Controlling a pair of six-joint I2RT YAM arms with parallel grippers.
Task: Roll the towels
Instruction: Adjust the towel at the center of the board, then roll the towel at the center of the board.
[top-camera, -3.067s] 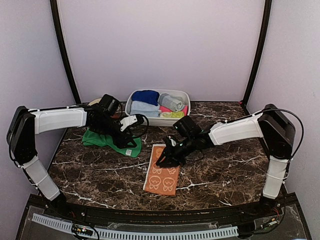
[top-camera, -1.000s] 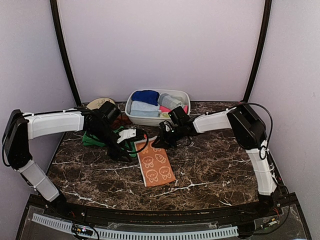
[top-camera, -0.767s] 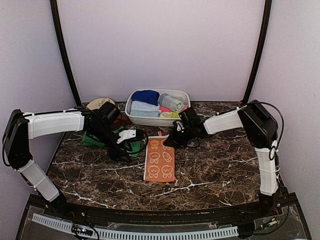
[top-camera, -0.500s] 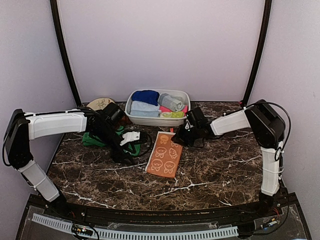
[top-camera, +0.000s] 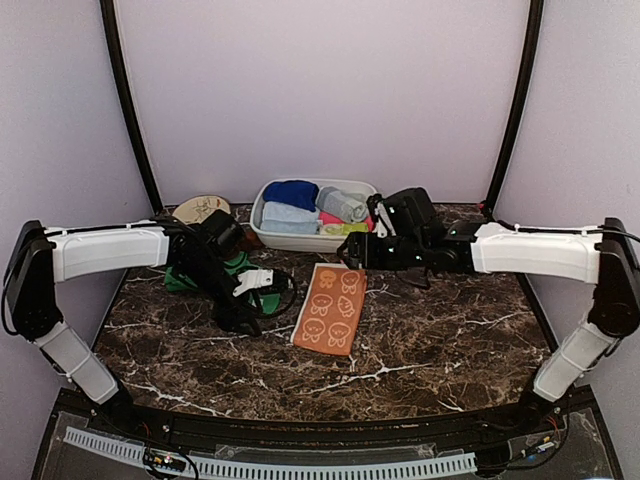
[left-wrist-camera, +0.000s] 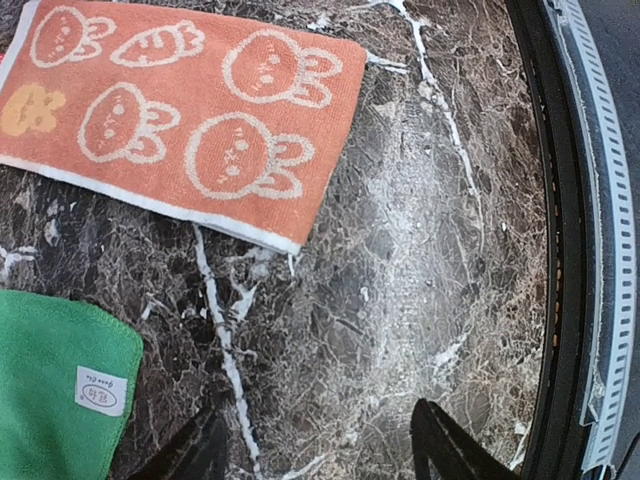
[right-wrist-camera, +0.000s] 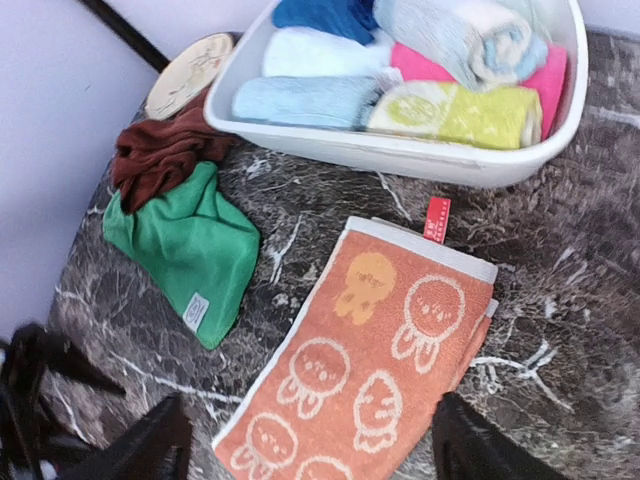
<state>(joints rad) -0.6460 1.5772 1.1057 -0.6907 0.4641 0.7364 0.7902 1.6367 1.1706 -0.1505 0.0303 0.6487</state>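
orange towel (top-camera: 331, 308) flat mid-table, right gripper (right-wrist-camera: 310, 425) unclenched over its far end, left gripper (left-wrist-camera: 318, 445) spread, seemingly empty

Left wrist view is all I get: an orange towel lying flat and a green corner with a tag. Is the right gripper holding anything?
Observer: No. The right gripper hangs open above the table, nothing between its fingers.
Operator: Where is the third towel?
Observer: The rust-brown towel lies bunched against the green towel, near the white basin.
Operator: Is that basin empty?
Observer: No, it holds several rolled cloths: blue, pink and yellow-green.
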